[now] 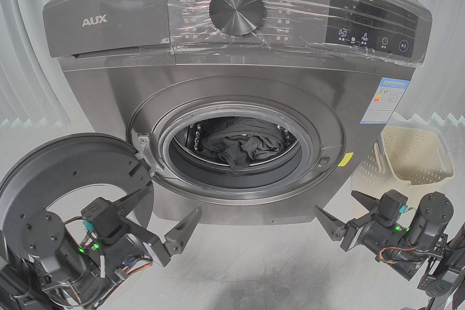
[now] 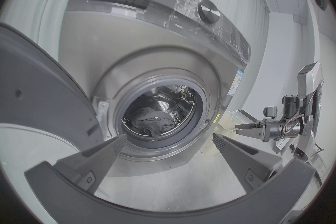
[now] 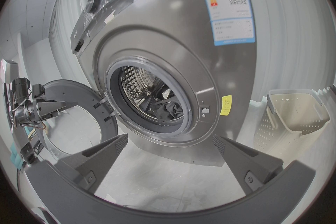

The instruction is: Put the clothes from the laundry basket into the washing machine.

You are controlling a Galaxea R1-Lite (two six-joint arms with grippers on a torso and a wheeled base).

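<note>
Nearest: left hand (image 1: 173, 199), low before open door (image 1: 72, 165), released, fingers spread wide. right hand (image 1: 335, 202) low at other side, just before laundry basket (image 1: 416, 156), also released, fingers apart. Between them washing machine (image 1: 232, 73) on floor (image 1: 252, 257), door swung out to robot's left. Dark clothes (image 1: 242, 144) lie bunched inside drum (image 1: 193, 141), near front rim. Cream laundry basket stands on floor beside machine's right side.

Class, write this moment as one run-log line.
left gripper: open, empty | right gripper: open, empty | dark clothes: inside washing machine | door: open | laundry basket: right of machine
</note>
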